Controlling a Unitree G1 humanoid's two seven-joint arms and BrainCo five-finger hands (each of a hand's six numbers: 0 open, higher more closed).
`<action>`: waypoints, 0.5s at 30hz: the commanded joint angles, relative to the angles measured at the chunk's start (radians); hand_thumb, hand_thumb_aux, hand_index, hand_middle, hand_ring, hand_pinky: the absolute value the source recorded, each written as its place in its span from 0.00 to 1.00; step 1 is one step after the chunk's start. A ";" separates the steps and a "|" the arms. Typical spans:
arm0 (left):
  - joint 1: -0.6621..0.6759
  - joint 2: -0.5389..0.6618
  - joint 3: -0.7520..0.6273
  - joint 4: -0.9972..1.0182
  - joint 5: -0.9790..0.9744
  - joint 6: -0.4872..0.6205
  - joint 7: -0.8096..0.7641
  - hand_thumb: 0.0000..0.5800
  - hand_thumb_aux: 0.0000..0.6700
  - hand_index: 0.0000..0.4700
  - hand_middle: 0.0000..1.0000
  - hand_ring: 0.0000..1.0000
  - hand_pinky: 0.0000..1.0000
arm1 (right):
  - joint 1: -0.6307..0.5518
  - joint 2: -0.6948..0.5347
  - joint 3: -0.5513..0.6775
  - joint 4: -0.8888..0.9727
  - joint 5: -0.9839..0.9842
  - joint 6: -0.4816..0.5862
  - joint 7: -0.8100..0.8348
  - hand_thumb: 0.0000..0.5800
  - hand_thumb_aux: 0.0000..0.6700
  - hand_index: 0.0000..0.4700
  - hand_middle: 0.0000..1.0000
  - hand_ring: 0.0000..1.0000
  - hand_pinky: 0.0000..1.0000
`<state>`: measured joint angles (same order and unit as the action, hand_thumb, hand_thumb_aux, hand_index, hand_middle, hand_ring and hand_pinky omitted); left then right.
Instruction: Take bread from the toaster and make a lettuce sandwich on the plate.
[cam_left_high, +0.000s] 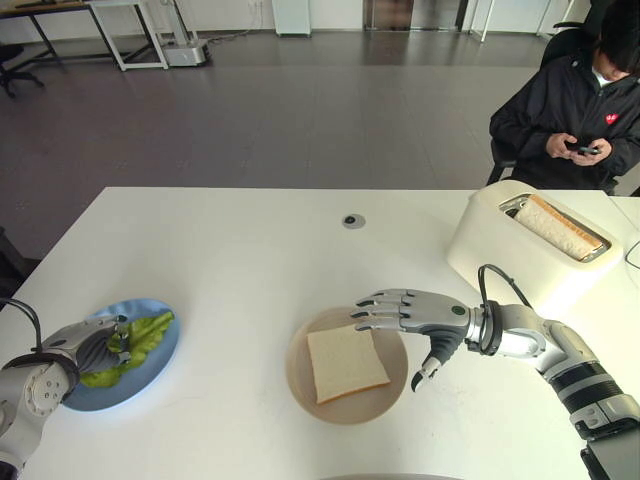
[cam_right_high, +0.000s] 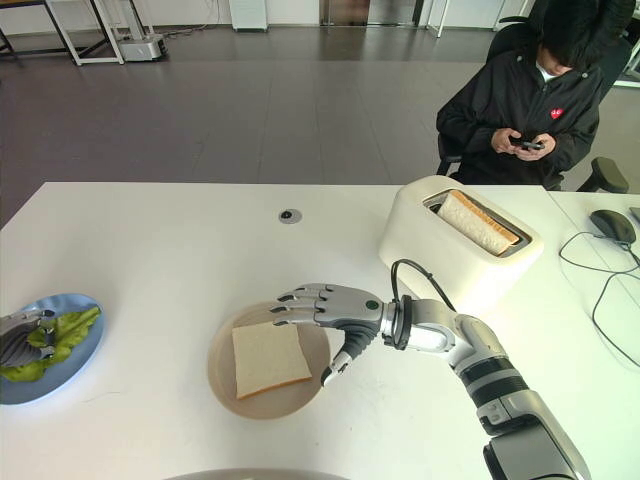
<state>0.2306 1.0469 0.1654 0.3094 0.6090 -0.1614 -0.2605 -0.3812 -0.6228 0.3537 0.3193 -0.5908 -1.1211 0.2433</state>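
A slice of white bread (cam_left_high: 346, 364) lies flat on the tan plate (cam_left_high: 301, 388) near the table's front. My right hand (cam_left_high: 415, 317) hovers just over the plate's right rim, fingers spread and holding nothing. A second slice (cam_left_high: 561, 227) stands in the slot of the white toaster (cam_left_high: 500, 252) at the right. At the left, green lettuce (cam_left_high: 145, 337) lies on a blue plate (cam_left_high: 160, 368), and my left hand (cam_left_high: 85, 350) rests on it with its fingers open over the leaves.
A small round grommet (cam_left_high: 353, 221) sits in the table's middle back. A cable (cam_right_high: 590, 290) and a computer mouse (cam_right_high: 611, 225) lie on the table to the right of the toaster.
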 joint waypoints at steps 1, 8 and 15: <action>0.032 0.039 0.031 -0.049 0.003 0.003 0.019 0.87 0.64 0.64 0.00 0.00 0.00 | -0.004 -0.009 0.005 -0.006 0.014 0.007 0.018 0.00 0.00 0.00 0.00 0.00 0.00; 0.099 0.045 0.101 -0.166 0.015 0.044 0.022 0.83 0.58 0.58 0.00 0.00 0.00 | -0.004 -0.011 0.003 -0.009 0.025 0.010 0.024 0.00 0.00 0.00 0.00 0.00 0.00; -0.022 0.029 -0.025 -0.023 0.037 -0.018 0.053 0.87 0.64 0.64 0.00 0.00 0.00 | -0.003 -0.012 0.004 -0.008 0.035 0.012 0.031 0.00 0.00 0.00 0.00 0.00 0.00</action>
<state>0.2436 1.0775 0.1803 0.2351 0.6299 -0.1566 -0.2190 -0.3803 -0.6278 0.3545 0.3148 -0.5639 -1.1128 0.2615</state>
